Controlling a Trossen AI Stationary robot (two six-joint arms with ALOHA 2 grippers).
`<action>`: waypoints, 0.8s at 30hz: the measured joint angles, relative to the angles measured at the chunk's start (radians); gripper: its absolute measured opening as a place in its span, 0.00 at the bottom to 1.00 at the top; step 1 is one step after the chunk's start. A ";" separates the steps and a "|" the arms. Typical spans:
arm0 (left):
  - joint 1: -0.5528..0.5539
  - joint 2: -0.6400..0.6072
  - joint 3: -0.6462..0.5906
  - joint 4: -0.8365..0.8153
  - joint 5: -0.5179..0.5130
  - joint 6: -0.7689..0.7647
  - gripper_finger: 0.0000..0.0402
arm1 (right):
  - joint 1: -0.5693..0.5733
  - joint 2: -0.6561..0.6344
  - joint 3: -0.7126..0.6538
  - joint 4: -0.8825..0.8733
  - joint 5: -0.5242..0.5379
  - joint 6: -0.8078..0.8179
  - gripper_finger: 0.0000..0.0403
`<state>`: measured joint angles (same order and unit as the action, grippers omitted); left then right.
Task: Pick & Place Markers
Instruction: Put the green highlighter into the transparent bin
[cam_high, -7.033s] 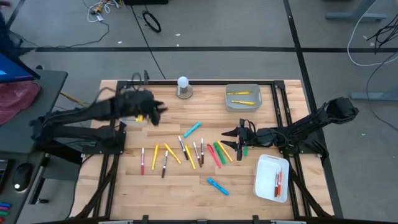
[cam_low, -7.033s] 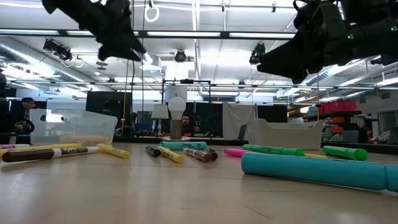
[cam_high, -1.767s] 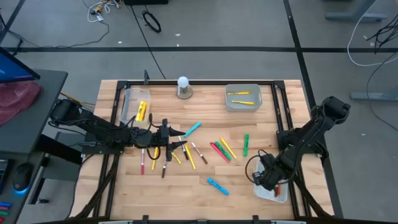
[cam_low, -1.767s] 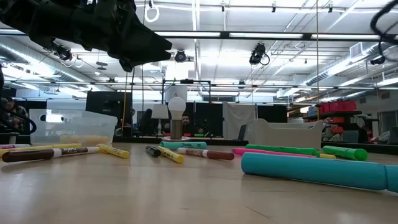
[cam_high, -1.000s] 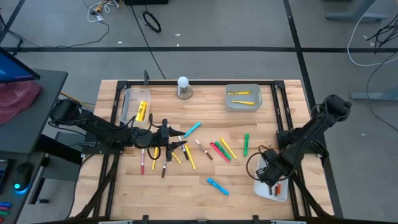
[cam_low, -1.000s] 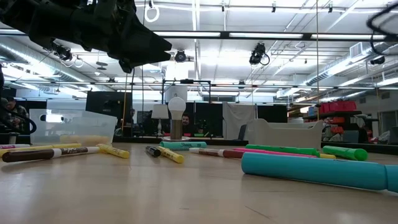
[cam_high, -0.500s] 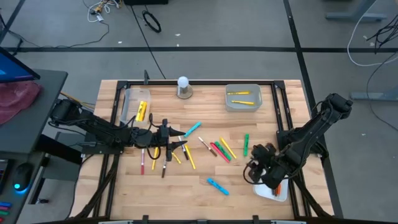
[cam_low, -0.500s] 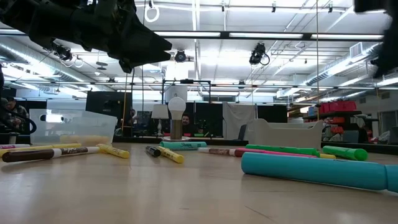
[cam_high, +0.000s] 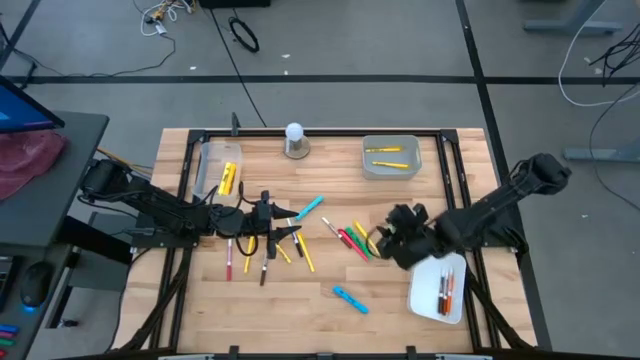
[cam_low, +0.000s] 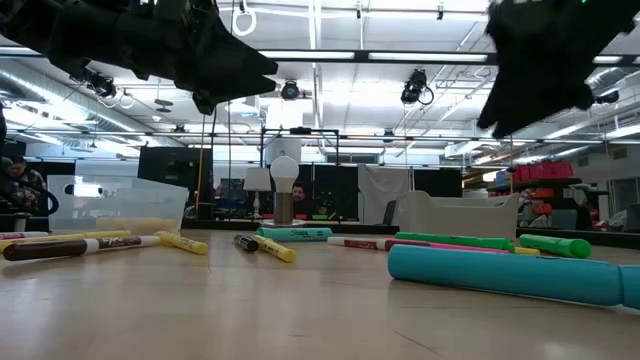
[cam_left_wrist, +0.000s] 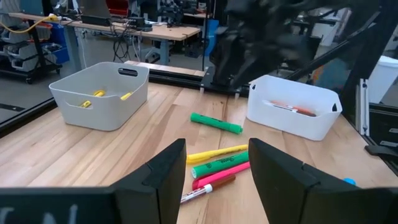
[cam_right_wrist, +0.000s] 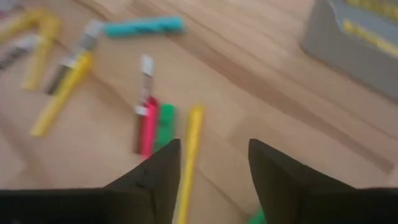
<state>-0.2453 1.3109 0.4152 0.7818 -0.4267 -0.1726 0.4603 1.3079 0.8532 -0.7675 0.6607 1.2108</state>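
Observation:
Several markers lie flat and scattered on the wooden table (cam_high: 400, 310): a teal one (cam_high: 310, 207), a pink, green and yellow group (cam_high: 352, 240), yellow and dark ones (cam_high: 300, 250), and a teal one (cam_high: 350, 299) nearer the front. My left gripper (cam_high: 285, 225) hovers open, pointing level at the group (cam_left_wrist: 217, 168), nothing between its fingers. My right gripper (cam_high: 383, 240) hangs open above the right end of the group, slanting down over the yellow marker (cam_right_wrist: 193, 143) and green marker (cam_right_wrist: 163, 124). A lone green marker (cam_left_wrist: 216, 122) lies on the table beneath the right arm.
A white tray (cam_high: 430, 295) at the front right holds red markers (cam_high: 445, 292). A grey bin (cam_high: 391, 168) at the back holds yellow markers. A clear tray (cam_high: 210, 170) at the back left holds yellow ones. A white ball on a base (cam_high: 294, 140) stands at the far edge.
My right gripper has left the white tray, swinging up and toward the table's left and far side while turning, and now hangs over the pink, green and yellow group. A white-and-brown marker in the middle has rolled a little toward the right.

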 joint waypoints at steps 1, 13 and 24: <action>0.000 0.000 0.000 0.000 0.000 0.000 0.45 | -0.029 0.000 -0.013 -0.002 -0.040 -0.001 0.49; 0.000 0.000 0.000 -0.002 0.000 0.002 0.45 | -0.217 0.000 -0.200 0.008 -0.314 0.141 0.70; 0.000 0.000 0.000 -0.002 0.000 0.002 0.45 | -0.224 -0.005 -0.377 0.312 -0.415 0.169 0.56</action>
<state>-0.2454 1.3109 0.4152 0.7800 -0.4267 -0.1711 0.2363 1.3034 0.4759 -0.4554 0.2459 1.3796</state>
